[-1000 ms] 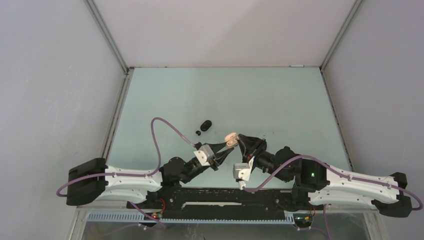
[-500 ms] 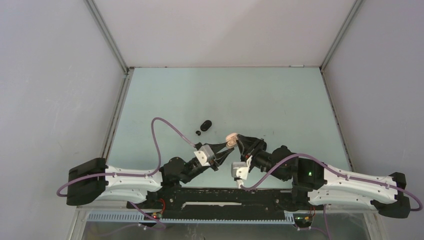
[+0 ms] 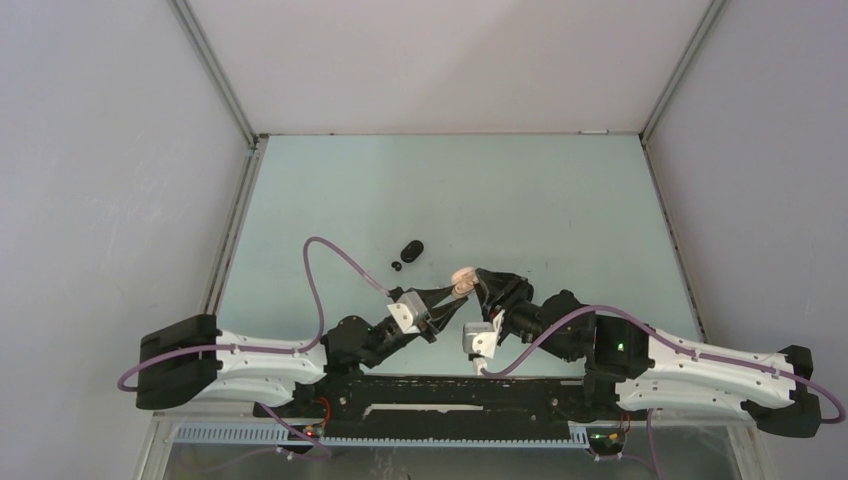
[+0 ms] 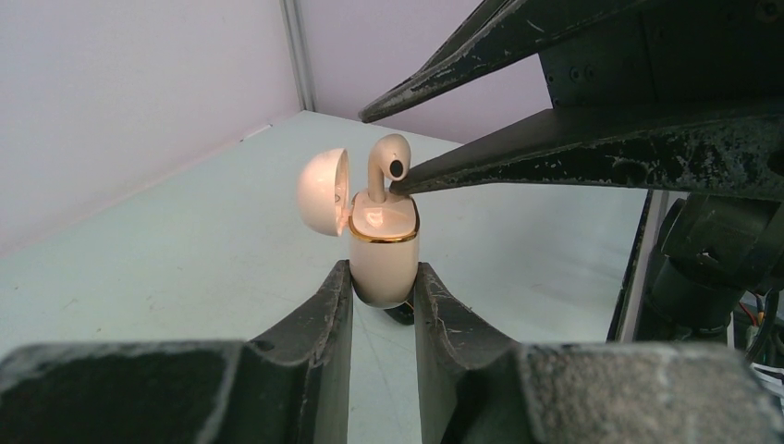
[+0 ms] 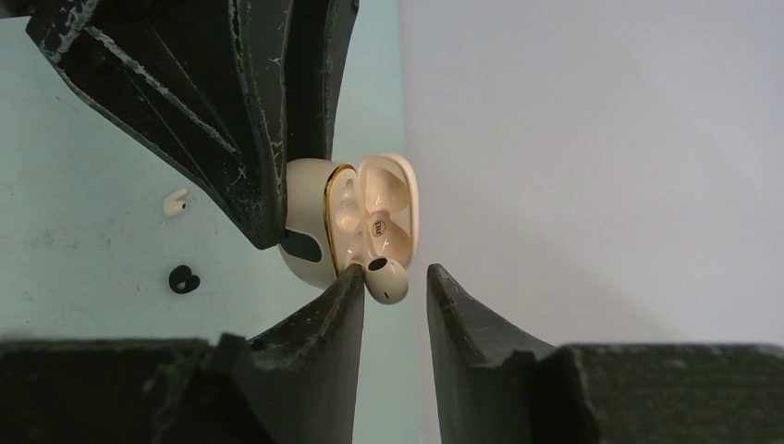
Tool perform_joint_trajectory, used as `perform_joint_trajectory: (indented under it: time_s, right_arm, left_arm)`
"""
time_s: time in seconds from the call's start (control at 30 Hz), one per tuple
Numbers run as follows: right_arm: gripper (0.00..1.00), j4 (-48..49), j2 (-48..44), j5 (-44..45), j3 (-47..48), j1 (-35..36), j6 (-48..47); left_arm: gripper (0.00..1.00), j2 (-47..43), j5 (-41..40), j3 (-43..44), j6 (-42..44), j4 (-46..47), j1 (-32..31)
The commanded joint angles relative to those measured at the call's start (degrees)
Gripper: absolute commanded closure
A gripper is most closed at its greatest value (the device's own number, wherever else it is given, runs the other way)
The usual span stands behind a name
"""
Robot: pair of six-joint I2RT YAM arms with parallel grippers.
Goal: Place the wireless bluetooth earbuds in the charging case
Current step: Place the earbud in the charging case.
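Top view: left gripper [image 3: 456, 293] and right gripper [image 3: 479, 279] met at the cream charging case [image 3: 462, 276], held above the table [image 3: 560, 200] near its front; black case [image 3: 410, 248] and a black bud [image 3: 398, 266] lay apart from them.

Left wrist: left gripper clamped on the case body, lid [image 4: 324, 191] open; whitish earbud [image 4: 388, 166] stem-down in its well, head proud; probably not fully seated.

Right wrist: right gripper's jaws apart around that earbud, one finger touching, the other clear; loose whitish bud [image 5: 174, 203] and the black bud on the table, not yet inserted.
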Motion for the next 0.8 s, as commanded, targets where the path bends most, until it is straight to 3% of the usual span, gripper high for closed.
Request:
perform_joint_trajectory:
  time_s: [0.0, 0.1, 0.33, 0.5, 0.6, 0.77]
  right_arm:
    - [0.66, -0.2, 0.5, -0.5, 2.9, -0.3, 2.2]
    - [0.55, -1.7, 0.7, -1.3, 4.5, -0.3, 3.3]
    - [0.24, -15.0, 2.5, -8.0, 14.8, -1.7, 11.9]
    - [0.08, -23.5, 3.7, -14.2, 21.2, -6.4, 18.7]
    - [0.10, -30.5, 5.7, -25.5, 26.9, -15.4, 25.1]
    - [0.27, -46.0, 12.8, -52.3, 33.4, -34.5, 30.1]
  left_arm:
    - [1.00, 0.3, 0.0, -0.6, 1.5, 5.7, -0.2]
    - [1.00, 0.7, -0.2, -0.6, 1.5, 6.2, -0.3]
    - [1.00, 1.5, -0.1, -1.3, 1.4, 7.8, -0.3]
    - [1.00, 1.8, 0.3, -2.5, 1.2, 11.0, -0.2]
    - [1.00, 1.9, 1.5, -4.6, 0.7, 15.4, -0.2]
    - [1.00, 1.4, 6.4, -6.0, -1.6, 18.2, -0.2]
